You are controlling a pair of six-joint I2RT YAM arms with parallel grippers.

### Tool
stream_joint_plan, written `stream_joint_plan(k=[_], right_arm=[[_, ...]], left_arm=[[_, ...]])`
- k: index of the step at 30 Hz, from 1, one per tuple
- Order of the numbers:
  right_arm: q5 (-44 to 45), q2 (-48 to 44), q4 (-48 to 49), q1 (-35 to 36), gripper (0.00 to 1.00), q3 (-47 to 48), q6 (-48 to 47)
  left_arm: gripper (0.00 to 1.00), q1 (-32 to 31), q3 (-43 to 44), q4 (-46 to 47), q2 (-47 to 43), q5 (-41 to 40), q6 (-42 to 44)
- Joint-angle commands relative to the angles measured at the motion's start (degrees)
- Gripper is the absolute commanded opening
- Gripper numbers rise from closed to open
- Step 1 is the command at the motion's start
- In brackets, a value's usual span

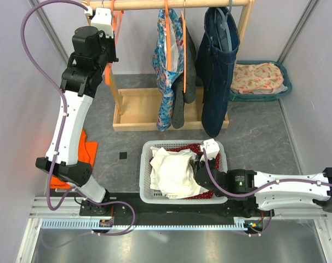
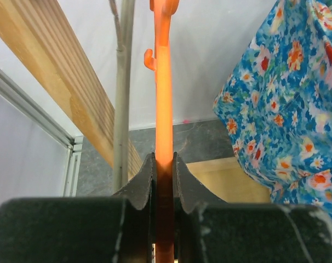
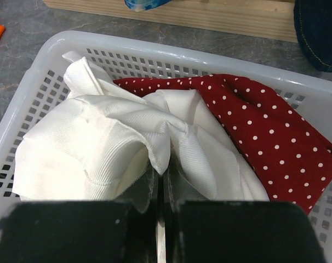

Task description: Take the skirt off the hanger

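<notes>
The white skirt (image 3: 100,148) is seemingly freed, pinched in the basket (image 3: 40,71) by the right pincer (image 3: 160,175), the orange hanger (image 2: 164,98) clamped by the left pincer (image 2: 164,164).

My left gripper (image 2: 164,164) and right gripper (image 3: 161,178) are black; my arms (image 1: 67,123) are white-shelled, trailing purple cables (image 1: 28,52).

Grey table (image 1: 259,143) carries white basket (image 1: 143,176), wooden rack (image 1: 137,125), seemingly orange cloth (image 1: 90,151).
</notes>
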Motion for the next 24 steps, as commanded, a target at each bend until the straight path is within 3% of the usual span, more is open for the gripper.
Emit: stream_joint_plan(k=[1,2,4,5,7,8,9,10,11,14,17,19,24], right_arm=[[1.79,-2.03,-2.0,-0.2,0.0,0.58,1.44],[1.87,-2.21,-2.35,-0.2,0.0,0.58,1.44],[1.96,-2.47,-2.52,-0.2,0.0,0.76,1.35],[1.88,-2.47,-2.61,-0.2,0.0,0.85,1.26],[1.96,-2.12,-2.7,-0.19,0.02,1.11,1.26],[1.96,-1.95,-2.79,-0.2,0.08,1.29,1.09],[1.96,-1.77,-2.88,-0.11,0.14,1.55,1.0],[1.96,-1.33,-2.96,-0.19,0.22,1.99,0.91],[2.05,-1.16,-3.14,-0.2,0.4,2.16,0.73],[2.67,-0.28,-4.28,-0.28,0.57,3.04,0.82],[3.72,1.39,-5.95,-0.72,0.67,3.57,1.87],[4.07,3.66,-8.83,-1.33,0.68,4.36,4.49],[4.95,7.11,-11.75,-1.69,0.7,5.07,8.46]], left_arm=[[0.02,-0.12,-1.93,1.62,-1.91,0.38,-1.04],[0.05,-0.12,-1.94,1.44,-2.09,0.55,-0.95],[0.21,-0.03,-2.02,1.0,-3.05,0.99,-0.95],[0.5,-0.12,-1.94,0.83,-3.49,1.52,-0.78],[0.75,-0.12,-2.02,0.82,-4.89,1.61,-0.95],[0.93,-0.12,-1.94,0.82,-5.34,1.18,-0.95],[0.99,-0.12,-1.85,0.82,-5.78,1.0,-0.87],[1.0,-0.12,-1.85,0.82,-6.3,0.82,-0.86],[0.99,-0.12,-1.85,0.82,-7.44,0.56,-0.95],[1.0,-0.12,-2.02,1.17,-11.12,1.17,-2.96],[1.0,-0.12,-2.47,3.11,-15.0,5.1,-8.04],[1.0,-0.12,5.04,-1.63,-13.26,8.71,-11.04],[1.0,-1.17,10.45,-1.73,-9.48,23.22,-16.77]])
